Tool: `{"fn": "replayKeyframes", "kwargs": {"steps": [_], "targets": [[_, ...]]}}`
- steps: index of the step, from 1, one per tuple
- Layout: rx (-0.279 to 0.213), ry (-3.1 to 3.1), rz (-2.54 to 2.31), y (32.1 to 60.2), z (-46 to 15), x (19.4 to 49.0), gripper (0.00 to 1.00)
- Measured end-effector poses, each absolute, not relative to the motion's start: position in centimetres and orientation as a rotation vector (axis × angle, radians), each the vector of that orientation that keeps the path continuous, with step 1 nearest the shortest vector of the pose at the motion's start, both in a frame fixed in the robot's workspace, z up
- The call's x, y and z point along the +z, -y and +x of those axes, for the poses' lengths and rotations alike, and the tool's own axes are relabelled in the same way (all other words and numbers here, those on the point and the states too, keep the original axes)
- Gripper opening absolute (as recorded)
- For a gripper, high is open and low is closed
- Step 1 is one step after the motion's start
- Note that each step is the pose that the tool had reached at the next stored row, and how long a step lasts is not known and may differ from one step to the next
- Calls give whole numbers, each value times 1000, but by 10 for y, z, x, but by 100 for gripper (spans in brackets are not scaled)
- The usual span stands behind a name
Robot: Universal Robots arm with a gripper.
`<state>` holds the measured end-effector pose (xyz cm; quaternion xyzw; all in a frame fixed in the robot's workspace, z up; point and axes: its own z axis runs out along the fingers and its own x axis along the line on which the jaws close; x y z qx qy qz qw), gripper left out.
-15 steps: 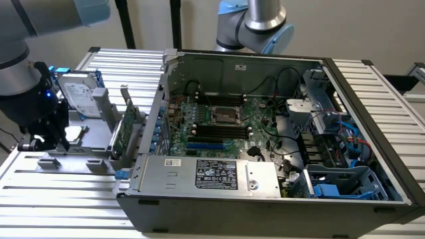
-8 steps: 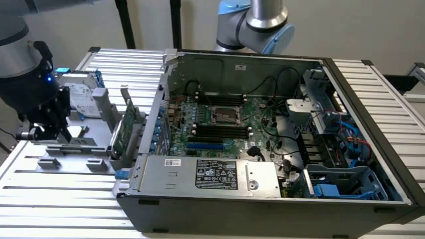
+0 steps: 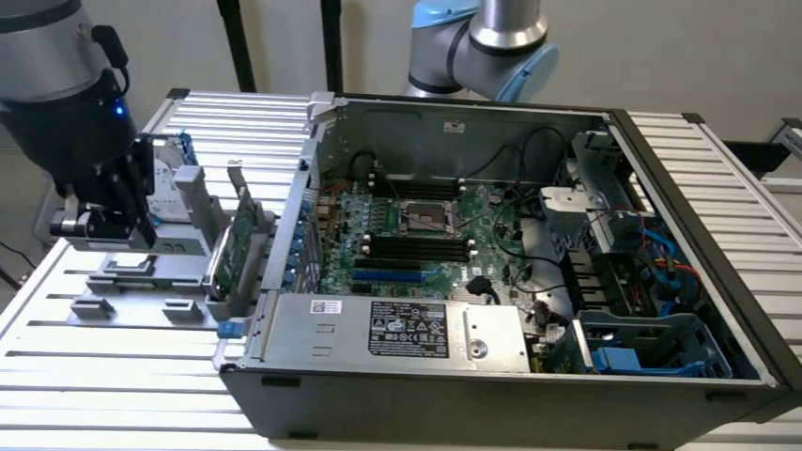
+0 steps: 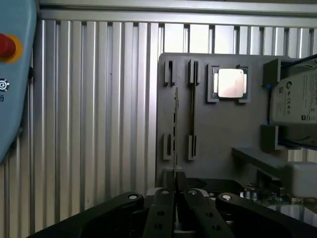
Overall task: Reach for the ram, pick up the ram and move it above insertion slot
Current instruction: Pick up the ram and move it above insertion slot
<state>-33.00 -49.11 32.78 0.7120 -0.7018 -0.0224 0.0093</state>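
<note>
The ram (image 4: 175, 124) is a thin stick seen edge-on, held in the gripper above the grey holder tray (image 4: 223, 134), just beside the square silver CPU (image 4: 230, 83).

**Clearance around my jaws at the parts holder**

I hang over the grey holder (image 4: 218, 129), my gripper (image 4: 175, 198) holding the ram (image 4: 176, 124) on edge above its clips. A second stick (image 4: 192, 111) stands just beside it, narrowing the gap on that side. Beyond lie the processor (image 4: 231, 83) and the hard drive (image 4: 297, 96). In the exterior view, the expansion card (image 3: 239, 246) and open computer case (image 3: 501, 282) wall off the right; the slatted table (image 4: 94, 124) lies open.
</note>
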Motion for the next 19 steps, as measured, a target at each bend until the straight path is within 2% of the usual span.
{"fn": "replayKeyframes", "kwargs": {"steps": [14,19], "targets": [[-81,2194,2226,492,-266,391,13],[-94,2199,2232,492,-243,404,13]]}}
